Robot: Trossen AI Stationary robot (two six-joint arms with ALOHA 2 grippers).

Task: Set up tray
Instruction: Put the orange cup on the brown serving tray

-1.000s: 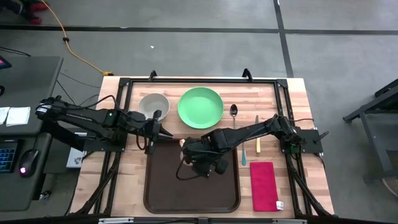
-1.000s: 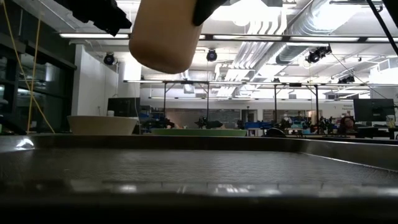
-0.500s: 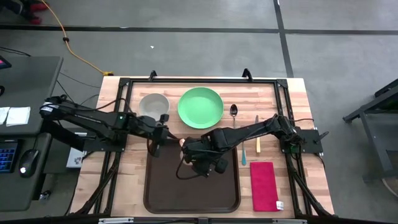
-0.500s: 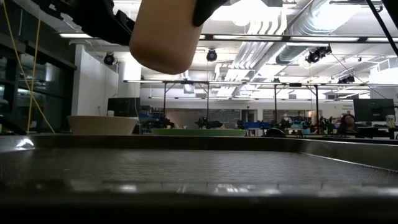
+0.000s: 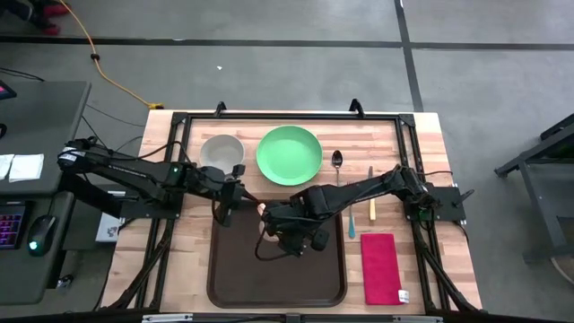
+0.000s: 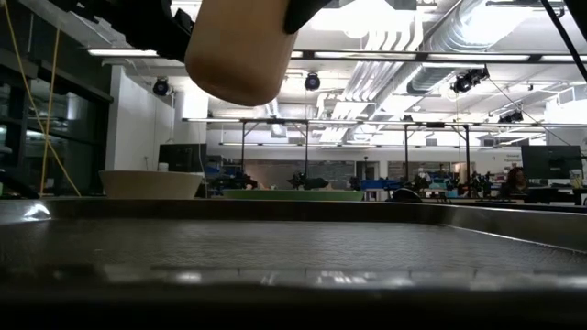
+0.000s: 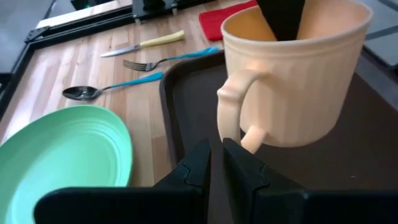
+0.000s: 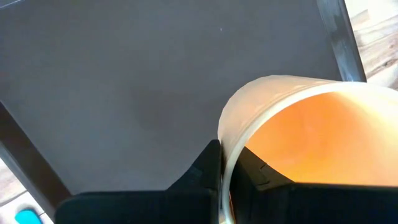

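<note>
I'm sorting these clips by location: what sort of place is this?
Probably a robotics lab or workshop: exposed ceiling ducts, rows of workbenches behind, and a wooden table on taped concrete floor beside a desk with keyboard and mouse.

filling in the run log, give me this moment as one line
right gripper: shut on rim of cream ribbed ceramic mug, held above dark brown rectangular tray | left gripper: by mug handle, holding nothing

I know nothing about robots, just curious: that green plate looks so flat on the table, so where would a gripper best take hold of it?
Probably at the raised rim of the green plate, one finger over the lip and one outside. In the high view its edge nearest the tray has bare table beside it; the bowl and spoon crowd its two sides.
</note>
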